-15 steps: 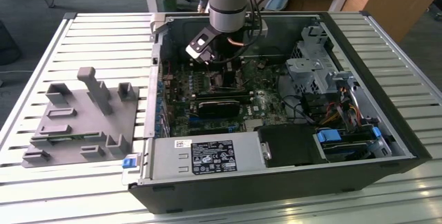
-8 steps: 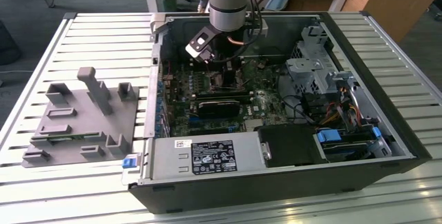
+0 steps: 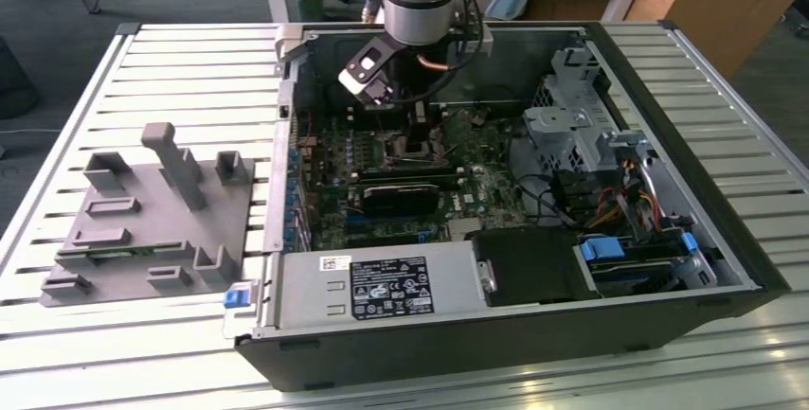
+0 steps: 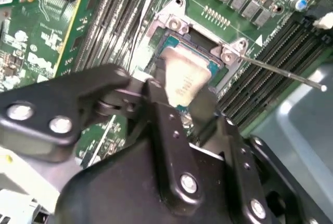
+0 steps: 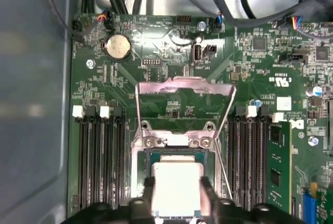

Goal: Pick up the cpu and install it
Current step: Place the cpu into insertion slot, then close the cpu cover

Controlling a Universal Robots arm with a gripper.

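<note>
The hand [image 5: 177,183] is open around the cpu [image 4: 184,76], with a finger beside each of two opposite edges. We find the cpu lying flat within the socket [image 5: 177,154] on the motherboard [image 5: 156,52], inside the open computer case [image 3: 506,353] that rests on the slatted surface [image 3: 189,60]. We judge pickup and carrying done. Whether the cpu is fully seated we cannot tell. The load plate [image 5: 182,82] stands swung open, so we rate installation incomplete.
</note>
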